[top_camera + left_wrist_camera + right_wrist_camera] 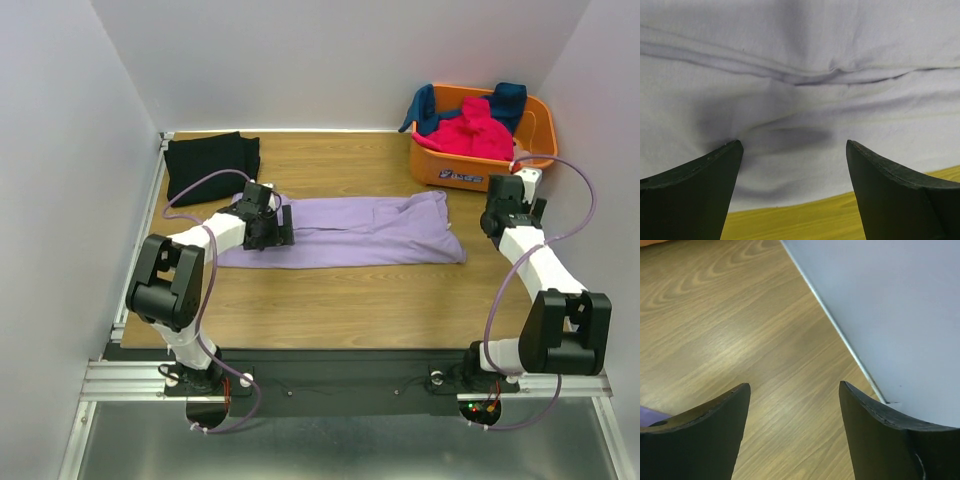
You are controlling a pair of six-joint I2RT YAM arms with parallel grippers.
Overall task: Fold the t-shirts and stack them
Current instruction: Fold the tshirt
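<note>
A lavender t-shirt (360,232) lies folded into a long band across the middle of the table. My left gripper (272,226) hovers open over its left end; in the left wrist view the purple cloth (800,75) fills the frame, with nothing between the fingers (705,185). My right gripper (503,212) stands open to the right of the shirt, over bare wood (740,330), empty. A folded black t-shirt (212,163) rests at the back left. Hot-pink (472,130) and dark teal (508,100) shirts lie in the basket.
The orange plastic basket (446,166) stands at the back right corner, just beyond my right gripper. White walls enclose the table on three sides; the right wall (890,300) is close to the right gripper.
</note>
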